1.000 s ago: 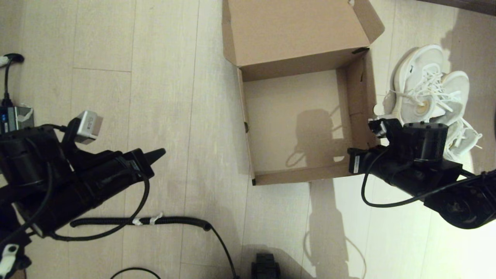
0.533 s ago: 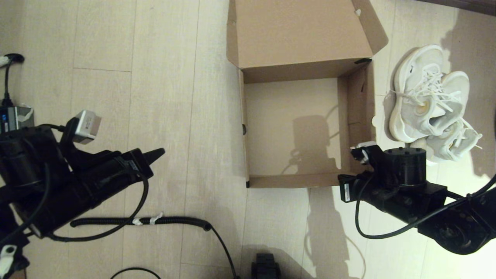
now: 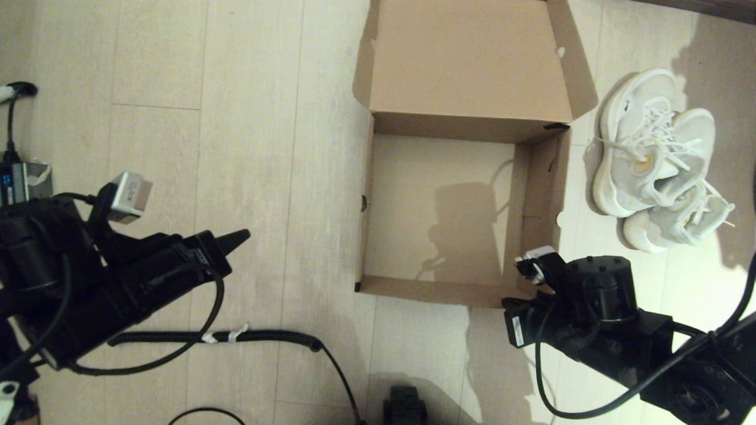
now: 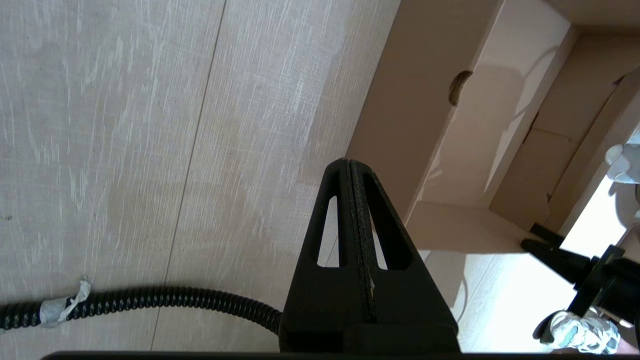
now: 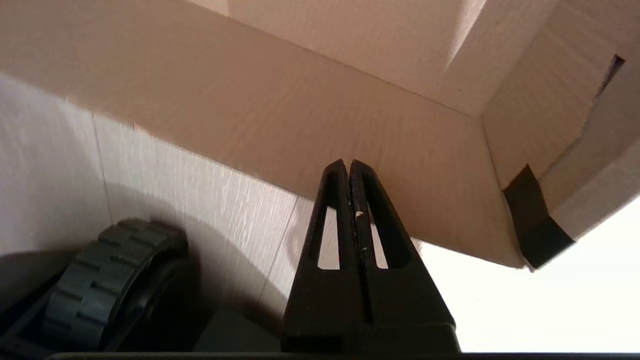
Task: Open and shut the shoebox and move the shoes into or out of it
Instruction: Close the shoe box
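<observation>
Head view shows the left gripper (image 3: 242, 238) hanging over the floor (image 3: 254, 147), fingers pressed together. At centre stands the open, empty shoebox (image 3: 437, 289). The right gripper (image 5: 348, 167), fingers closed on nothing, is at its near right corner. The shoes (image 3: 655, 159) lie right of it.

Pale wood-plank floor (image 3: 248, 118), brightly lit at the right

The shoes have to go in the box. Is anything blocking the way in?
Only the shoebox's own side wall stands between it and the shoes beside it. The lid is open and the box looks empty.
</observation>
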`<state>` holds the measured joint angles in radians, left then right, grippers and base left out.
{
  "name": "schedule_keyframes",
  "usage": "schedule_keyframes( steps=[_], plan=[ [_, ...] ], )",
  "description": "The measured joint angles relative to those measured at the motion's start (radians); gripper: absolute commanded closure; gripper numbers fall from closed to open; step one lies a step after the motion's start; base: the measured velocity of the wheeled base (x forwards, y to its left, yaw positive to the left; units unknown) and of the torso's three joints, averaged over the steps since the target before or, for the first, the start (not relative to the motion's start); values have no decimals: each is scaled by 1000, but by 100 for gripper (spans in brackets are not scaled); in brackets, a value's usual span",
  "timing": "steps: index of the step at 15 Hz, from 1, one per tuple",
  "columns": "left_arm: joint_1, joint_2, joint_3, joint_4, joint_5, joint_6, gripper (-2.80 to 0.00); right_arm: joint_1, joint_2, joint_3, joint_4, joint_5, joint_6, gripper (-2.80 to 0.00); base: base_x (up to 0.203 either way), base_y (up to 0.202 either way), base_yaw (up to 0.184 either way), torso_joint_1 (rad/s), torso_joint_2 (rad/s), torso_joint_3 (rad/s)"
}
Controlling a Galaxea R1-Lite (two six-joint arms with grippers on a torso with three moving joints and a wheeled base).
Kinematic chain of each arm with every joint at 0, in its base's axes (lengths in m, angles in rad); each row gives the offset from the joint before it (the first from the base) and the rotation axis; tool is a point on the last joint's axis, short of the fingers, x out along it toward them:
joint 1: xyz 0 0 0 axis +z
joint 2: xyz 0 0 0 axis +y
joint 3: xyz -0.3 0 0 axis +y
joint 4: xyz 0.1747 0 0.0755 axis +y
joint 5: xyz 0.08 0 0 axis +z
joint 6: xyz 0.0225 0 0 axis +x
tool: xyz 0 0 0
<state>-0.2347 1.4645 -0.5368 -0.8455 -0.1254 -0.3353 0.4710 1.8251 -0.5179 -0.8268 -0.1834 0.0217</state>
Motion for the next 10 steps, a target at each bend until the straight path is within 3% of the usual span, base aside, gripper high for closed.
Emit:
schedule_keyframes(
  steps=[5,10],
  plan=[
    [0,6,-35,2,-22,2,0,-28,-53,-68,-19,-1,12,0,0,0,0,0,0,0],
    [-7,82,-306,88,-56,12,0,-132,-222,-353,253,6,94,0,0,0,0,0,0,0]
  ],
)
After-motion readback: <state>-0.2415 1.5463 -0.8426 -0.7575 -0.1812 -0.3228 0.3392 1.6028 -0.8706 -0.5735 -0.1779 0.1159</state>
